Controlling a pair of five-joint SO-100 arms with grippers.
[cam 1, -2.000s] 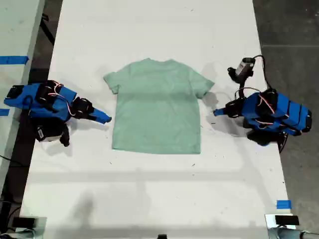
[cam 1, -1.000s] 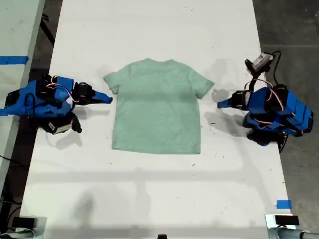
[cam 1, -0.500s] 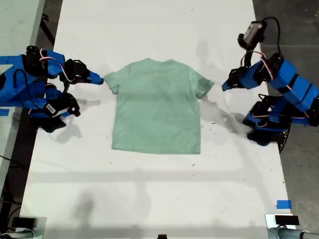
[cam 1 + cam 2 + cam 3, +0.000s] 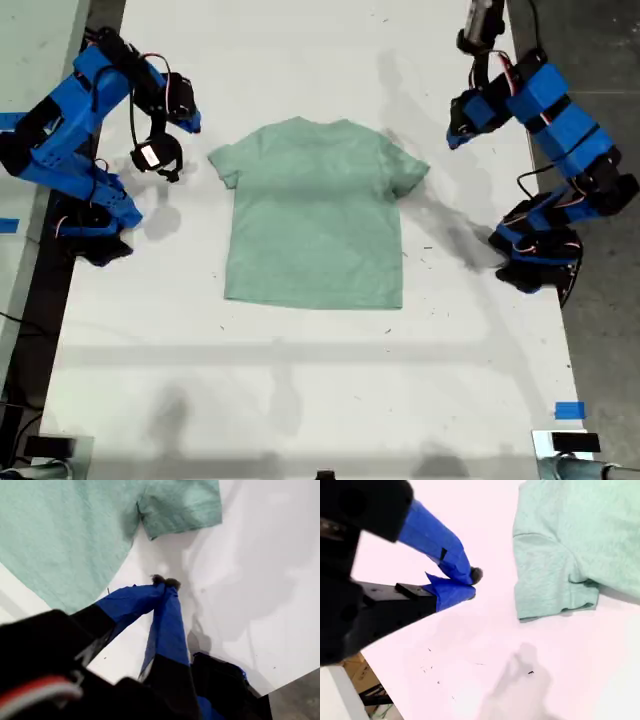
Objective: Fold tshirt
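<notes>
The pale mint-green tshirt [image 4: 315, 215] lies flat and spread out on the white table [image 4: 300, 380], collar toward the far end. My first gripper [image 4: 452, 140] is on the arm at the exterior view's right. It hangs shut and empty above the table, just outside the nearer sleeve [image 4: 180, 507]. Its tips [image 4: 165, 582] touch each other. My second gripper [image 4: 193, 124] is on the arm at the exterior view's left. It is also shut and empty [image 4: 470, 580], raised beside the other sleeve [image 4: 550, 575]. Neither gripper touches the cloth.
A blue tape mark [image 4: 568, 410] sits near the table's front corner at the exterior view's right. A second pale table [image 4: 30, 60] with blue tape stands past a dark gap at the exterior view's left. Dark floor [image 4: 590, 40] lies beyond the table's edge at the exterior view's right.
Both arms have lifted from low folded poses beside the shirt and swung toward the far end. Their shut grippers now hang by the sleeves. The tshirt has not moved.
</notes>
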